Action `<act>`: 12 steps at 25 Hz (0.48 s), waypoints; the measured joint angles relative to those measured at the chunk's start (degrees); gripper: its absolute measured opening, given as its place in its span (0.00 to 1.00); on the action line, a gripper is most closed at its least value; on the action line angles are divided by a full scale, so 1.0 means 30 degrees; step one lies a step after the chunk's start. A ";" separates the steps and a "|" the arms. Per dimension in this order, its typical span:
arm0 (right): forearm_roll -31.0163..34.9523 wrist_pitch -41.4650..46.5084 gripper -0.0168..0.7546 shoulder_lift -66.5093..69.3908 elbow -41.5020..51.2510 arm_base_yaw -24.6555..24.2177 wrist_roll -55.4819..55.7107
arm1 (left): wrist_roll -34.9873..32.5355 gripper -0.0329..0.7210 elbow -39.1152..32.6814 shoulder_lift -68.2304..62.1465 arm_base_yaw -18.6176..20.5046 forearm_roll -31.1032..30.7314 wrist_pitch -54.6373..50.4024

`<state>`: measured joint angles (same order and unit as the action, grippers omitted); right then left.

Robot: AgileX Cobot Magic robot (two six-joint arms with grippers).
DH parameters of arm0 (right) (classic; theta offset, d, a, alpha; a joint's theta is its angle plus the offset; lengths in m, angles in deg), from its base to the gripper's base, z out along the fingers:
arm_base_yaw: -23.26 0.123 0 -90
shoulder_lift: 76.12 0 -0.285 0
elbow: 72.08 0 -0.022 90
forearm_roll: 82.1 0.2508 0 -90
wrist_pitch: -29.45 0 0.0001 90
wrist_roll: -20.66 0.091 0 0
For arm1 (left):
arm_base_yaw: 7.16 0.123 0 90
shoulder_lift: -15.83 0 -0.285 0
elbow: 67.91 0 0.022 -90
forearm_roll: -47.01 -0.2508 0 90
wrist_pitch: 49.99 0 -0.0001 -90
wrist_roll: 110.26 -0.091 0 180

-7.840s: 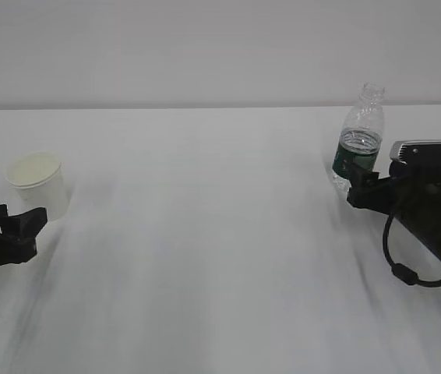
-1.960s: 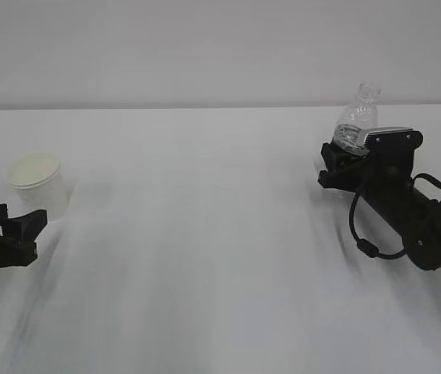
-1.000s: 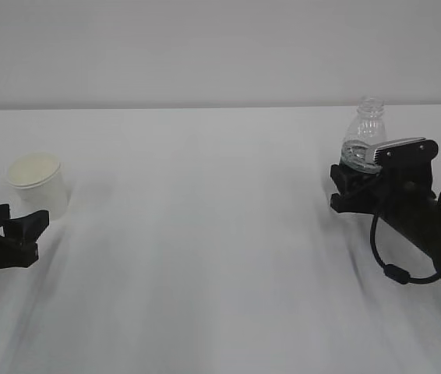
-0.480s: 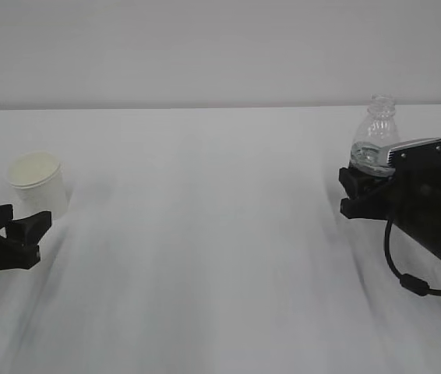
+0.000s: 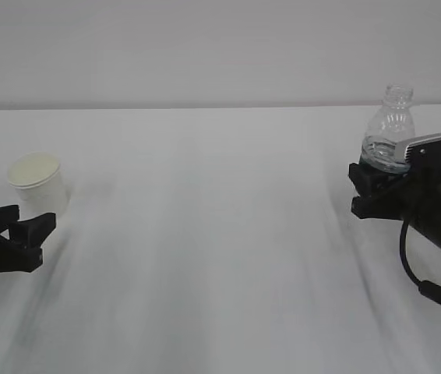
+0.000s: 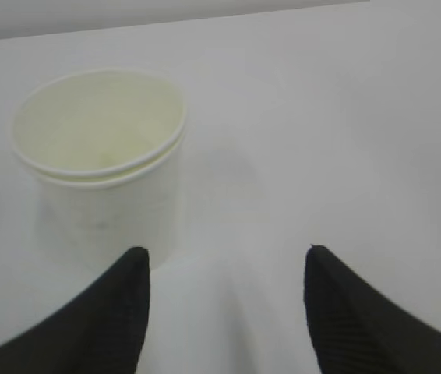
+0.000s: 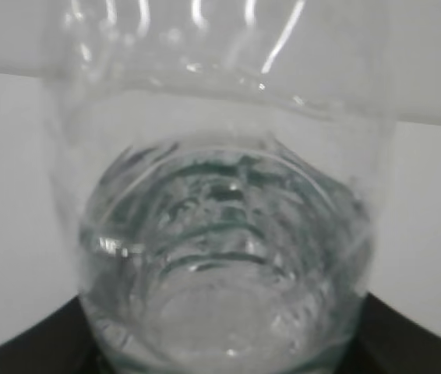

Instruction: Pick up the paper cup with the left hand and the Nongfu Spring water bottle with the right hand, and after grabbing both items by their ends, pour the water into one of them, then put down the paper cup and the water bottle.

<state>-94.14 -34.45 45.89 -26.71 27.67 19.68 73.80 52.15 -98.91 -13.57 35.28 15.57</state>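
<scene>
The white paper cup (image 5: 38,182) (image 6: 101,160) stands upright at the table's left, its cream inside empty. My left gripper (image 5: 33,232) (image 6: 226,257) sits low just in front of it, open. The cup is ahead of the left fingertip (image 6: 133,269), not between the fingers. On the right, the clear Nongfu Spring water bottle (image 5: 390,134) (image 7: 220,195) stands upright with no cap, and water (image 7: 224,296) fills its lower part. My right gripper (image 5: 370,192) (image 7: 220,366) is shut on the bottle's lower body. The gripper hides the label and base.
The white table (image 5: 205,249) stretches between the two arms. A pale wall (image 5: 205,47) rises behind the far edge. The right arm's black cable (image 5: 431,292) loops down near the table's right side.
My right gripper has carried the bottle to the right and set it upright from its lean two seconds ago. The left gripper has edged slightly right, closer to the cup.
</scene>
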 joint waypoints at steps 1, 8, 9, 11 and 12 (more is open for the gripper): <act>0.0000 0.0000 0.55 -0.0131 0.0180 0.0000 0.0000 | 0.0000 0.64 0.0000 0.0000 0.0000 -0.0093 0.0000; 0.0000 0.0000 0.55 -0.0391 0.0800 0.0000 0.0000 | 0.0000 0.63 0.0000 -0.0200 0.0000 -0.0050 0.0029; 0.0000 0.0000 0.55 -0.0391 0.0800 0.0000 -0.0012 | 0.0000 0.63 0.0000 -0.0442 0.0000 0.0092 0.0029; 0.0000 0.0000 0.55 -0.0391 0.0800 0.0000 -0.0012 | 0.0000 0.64 0.0165 -0.0988 0.0000 0.0313 0.0029; 0.0000 0.0000 0.55 -0.0391 0.0800 0.0000 -0.0012 | 0.0000 0.64 0.0246 -0.1205 0.0000 0.0353 0.0029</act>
<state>-94.14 -34.45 44.71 -24.31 27.67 19.64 73.80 52.89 -102.53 -13.57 36.34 15.66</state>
